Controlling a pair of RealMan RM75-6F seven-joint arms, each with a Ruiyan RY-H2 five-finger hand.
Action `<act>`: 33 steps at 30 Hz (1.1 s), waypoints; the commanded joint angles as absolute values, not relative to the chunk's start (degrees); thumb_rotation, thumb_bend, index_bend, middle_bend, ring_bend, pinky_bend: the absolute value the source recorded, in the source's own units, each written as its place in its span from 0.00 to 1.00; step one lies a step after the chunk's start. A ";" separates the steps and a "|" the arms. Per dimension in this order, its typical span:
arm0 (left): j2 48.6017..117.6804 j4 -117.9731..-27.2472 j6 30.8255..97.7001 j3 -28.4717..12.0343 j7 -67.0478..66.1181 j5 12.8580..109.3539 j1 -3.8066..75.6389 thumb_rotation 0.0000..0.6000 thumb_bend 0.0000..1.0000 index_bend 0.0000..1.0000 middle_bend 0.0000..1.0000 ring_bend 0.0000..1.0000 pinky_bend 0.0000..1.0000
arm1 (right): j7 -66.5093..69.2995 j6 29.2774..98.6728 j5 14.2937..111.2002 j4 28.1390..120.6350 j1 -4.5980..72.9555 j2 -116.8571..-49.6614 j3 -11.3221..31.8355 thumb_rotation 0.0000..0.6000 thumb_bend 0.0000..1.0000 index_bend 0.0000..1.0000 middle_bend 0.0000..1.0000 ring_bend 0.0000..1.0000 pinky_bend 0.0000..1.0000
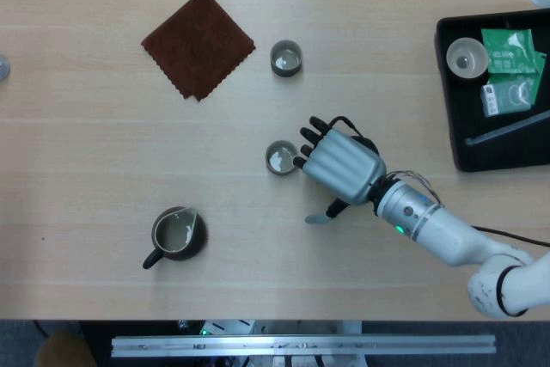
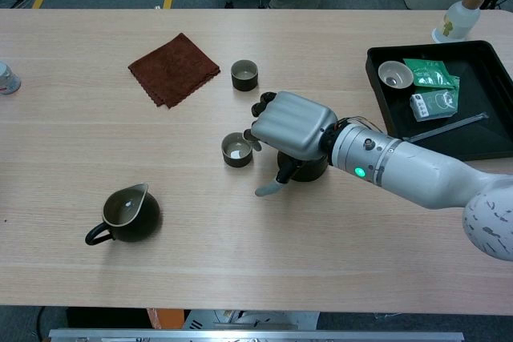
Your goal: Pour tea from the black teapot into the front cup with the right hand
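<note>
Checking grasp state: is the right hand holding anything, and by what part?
The right hand is over the black teapot, not gripping it.

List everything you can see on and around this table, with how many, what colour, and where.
Black teapot: one, table centre, mostly hidden under the right hand.
Dark round tea cups: two; front cup beside the hand's fingers, back cup farther up the table.
Dark pitcher with handle: one, near left, pale liquid inside.
Brown square cloth: one, far left of centre.
Black rectangular tray: one, far right, holding a pale bowl, green packets and a grey rod.
Pale bottle: one, beyond the tray.
Small silvery object: one, left edge, too cropped to identify.
Right hand: grey, over the teapot; not gripping it.
Left hand: not in view.
</note>
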State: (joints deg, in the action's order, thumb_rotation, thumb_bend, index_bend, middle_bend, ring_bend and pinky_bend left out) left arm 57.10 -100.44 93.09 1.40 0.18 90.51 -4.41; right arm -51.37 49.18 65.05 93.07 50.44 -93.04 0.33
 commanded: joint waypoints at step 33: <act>57.93 -100.04 91.83 1.45 0.18 90.63 -3.70 1.00 0.39 0.22 0.23 0.18 0.15 | -47.54 56.95 58.84 92.40 47.05 -86.03 3.58 0.30 0.00 0.40 0.42 0.19 0.16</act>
State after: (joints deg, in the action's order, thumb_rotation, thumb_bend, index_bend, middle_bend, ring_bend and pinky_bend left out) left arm 57.93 -100.04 91.83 1.45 0.18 90.63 -3.70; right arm -47.79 57.11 60.20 93.31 46.84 -85.84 2.86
